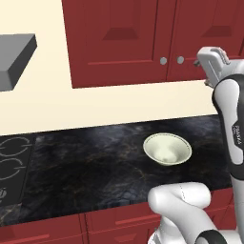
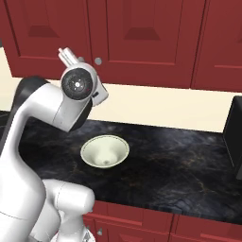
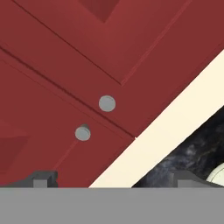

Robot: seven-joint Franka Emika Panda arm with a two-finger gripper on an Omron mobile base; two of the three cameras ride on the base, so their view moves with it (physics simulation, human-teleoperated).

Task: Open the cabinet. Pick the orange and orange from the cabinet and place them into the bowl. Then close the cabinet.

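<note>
nearest my hand camera are the two dark finger tips of the gripper, standing wide apart with nothing between them, so the hand is released and carrying nothing. i read that spread as preparation: the fingers are wide enough to straddle a knob, and the hand is tilted so the door edges run diagonally across my view.

past the tips sits the cabinet, both doors flush and shut, so the oranges are hidden inside and i can't say where they lie. its fronts are a deep matte red with raised panels and bevelled frames. two small round grey knobs sit just beside each other either side of the centre seam, low on the doors, which is where i judge the pull must start. from the left base view the gripper hangs near the right-hand knob, not touching it as far as i can tell.

below, the bowl stands upright on the black marbled counter, well below the doors. it is smooth, pale cream, with a narrow dark-lined rim, and it holds nothing. a cream wall strip separates cabinet from counter.
</note>
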